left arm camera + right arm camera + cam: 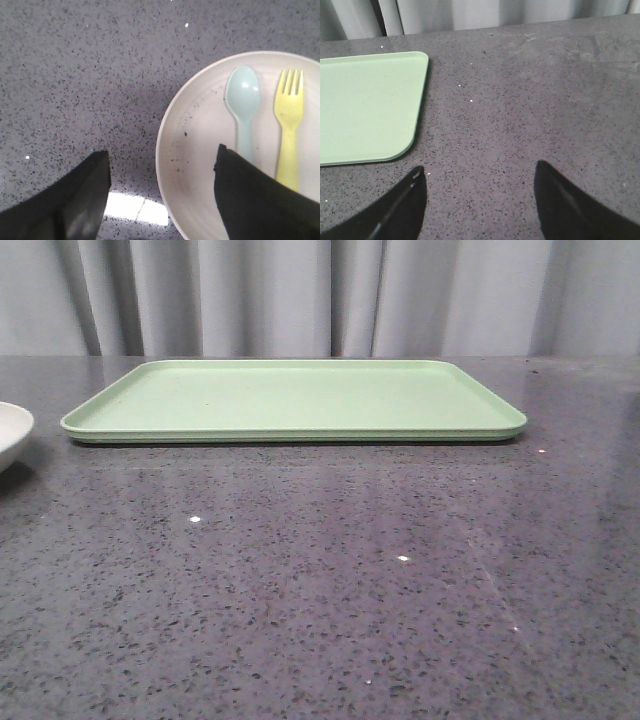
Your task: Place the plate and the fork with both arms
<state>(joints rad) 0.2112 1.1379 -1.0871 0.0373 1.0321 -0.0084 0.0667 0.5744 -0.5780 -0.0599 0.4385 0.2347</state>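
The cream-white plate (200, 150) lies on the dark speckled table; its edge also shows at the far left of the front view (12, 432). The yellow fork (289, 125) lies in the plate beside a pale blue-green spoon (243, 105). My left gripper (160, 170) is open above the plate's rim, one finger (75, 200) over the table, the other finger (255, 195) over the plate. My right gripper (479, 195) is open and empty over bare table, near a corner of the light-green tray (365, 110). Neither arm shows in the front view.
The light-green tray (290, 400) lies flat at the back middle of the table, with nothing on it. Grey curtains hang behind the table. A bright light reflection (135, 207) lies on the table between my left fingers.
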